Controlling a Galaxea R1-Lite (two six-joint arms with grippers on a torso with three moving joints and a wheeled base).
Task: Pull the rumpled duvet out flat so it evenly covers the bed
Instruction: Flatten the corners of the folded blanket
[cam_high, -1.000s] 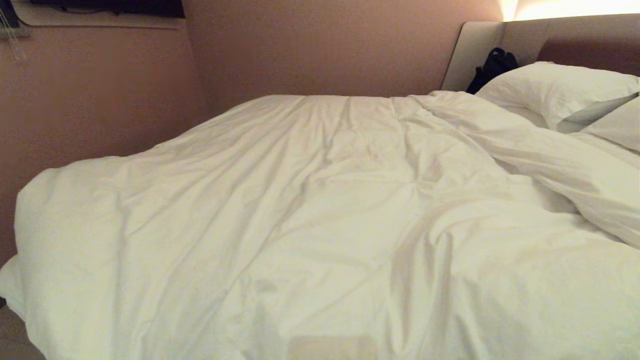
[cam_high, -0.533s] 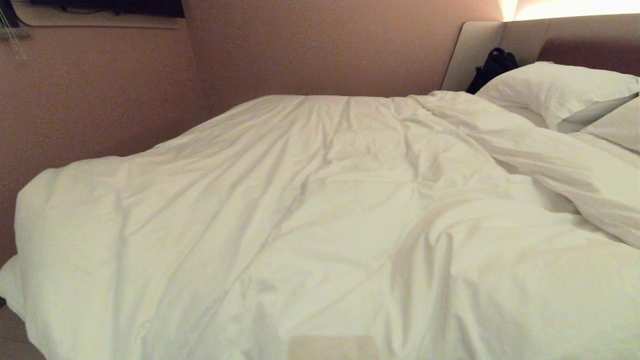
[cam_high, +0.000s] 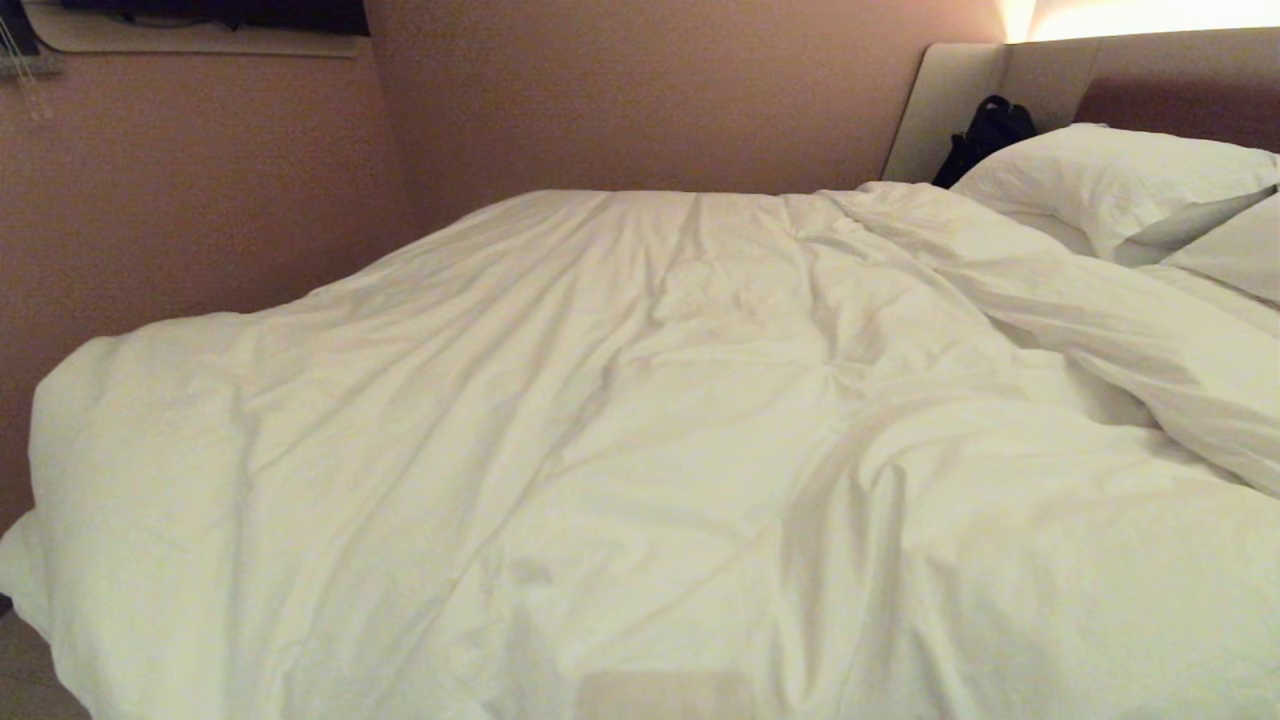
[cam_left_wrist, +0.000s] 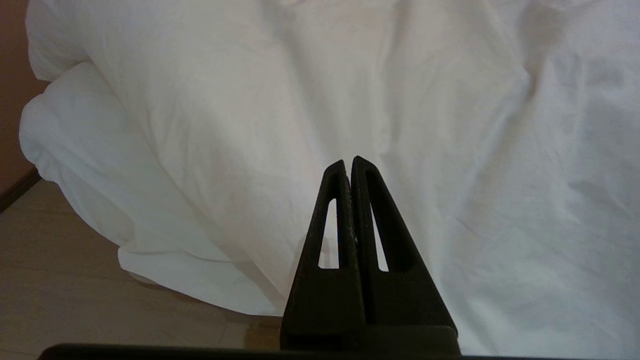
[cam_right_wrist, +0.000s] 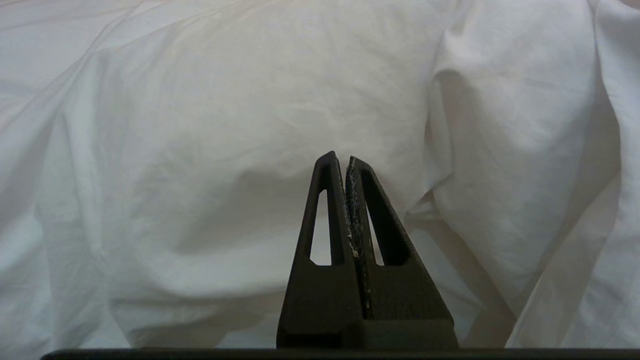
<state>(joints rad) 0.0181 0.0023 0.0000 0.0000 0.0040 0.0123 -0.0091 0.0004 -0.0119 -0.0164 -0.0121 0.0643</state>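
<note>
A thick white duvet (cam_high: 600, 420) lies spread over most of the bed, creased, with a bunched fold running along its right side toward the pillows. Only the bed's padded headboard (cam_high: 1150, 90) shows, at the back right. Neither arm appears in the head view. In the left wrist view my left gripper (cam_left_wrist: 348, 162) is shut and empty, held off the duvet's (cam_left_wrist: 350, 90) hanging near-left corner. The right wrist view has my right gripper (cam_right_wrist: 341, 159) shut and empty too, in front of a puffy fold of the duvet (cam_right_wrist: 250, 125).
Two white pillows (cam_high: 1120, 180) lie at the headboard, a black bag (cam_high: 985, 135) beside them. A pinkish wall (cam_high: 200, 180) runs close along the bed's left and far sides. Wooden floor (cam_left_wrist: 60, 285) shows below the duvet's near-left corner.
</note>
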